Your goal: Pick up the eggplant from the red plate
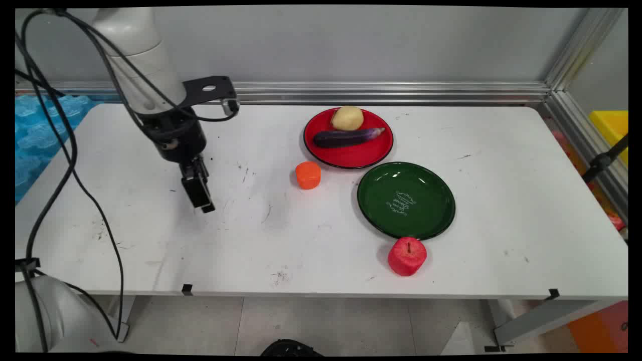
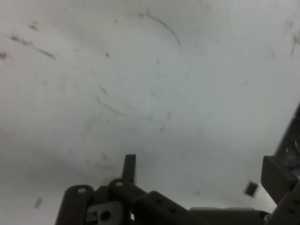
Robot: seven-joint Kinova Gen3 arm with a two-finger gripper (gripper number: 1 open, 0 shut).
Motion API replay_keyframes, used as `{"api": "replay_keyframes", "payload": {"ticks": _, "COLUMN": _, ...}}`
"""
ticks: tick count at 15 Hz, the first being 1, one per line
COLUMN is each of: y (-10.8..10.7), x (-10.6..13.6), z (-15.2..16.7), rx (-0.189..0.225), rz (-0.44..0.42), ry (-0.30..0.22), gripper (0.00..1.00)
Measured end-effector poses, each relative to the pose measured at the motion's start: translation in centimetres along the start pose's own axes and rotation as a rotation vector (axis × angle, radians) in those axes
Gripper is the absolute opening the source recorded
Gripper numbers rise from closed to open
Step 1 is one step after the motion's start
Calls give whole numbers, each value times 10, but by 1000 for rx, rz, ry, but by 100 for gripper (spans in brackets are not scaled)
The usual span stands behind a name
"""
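White table (image 1: pixel 501 165): red plate (image 1: pixel 351 155) holds potato (image 1: pixel 347 118), eggplant (image 1: pixel 348 137); green plate (image 1: pixel 431 190) bare.

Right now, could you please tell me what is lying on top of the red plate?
The red plate holds a potato at its far side and a purple eggplant lying across the middle. Whatever plate surface lies beneath them is covered.

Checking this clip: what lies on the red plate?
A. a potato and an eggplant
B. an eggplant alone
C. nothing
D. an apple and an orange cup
A: the red plate holds a potato and an eggplant; the apple sits on the table by the green plate.
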Motion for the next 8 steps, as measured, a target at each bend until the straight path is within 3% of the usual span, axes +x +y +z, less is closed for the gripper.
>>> {"api": "replay_keyframes", "payload": {"ticks": 8, "y": -38, "x": 62, "z": 7, "rx": 81, "rz": 14, "ry": 98, "gripper": 100}}
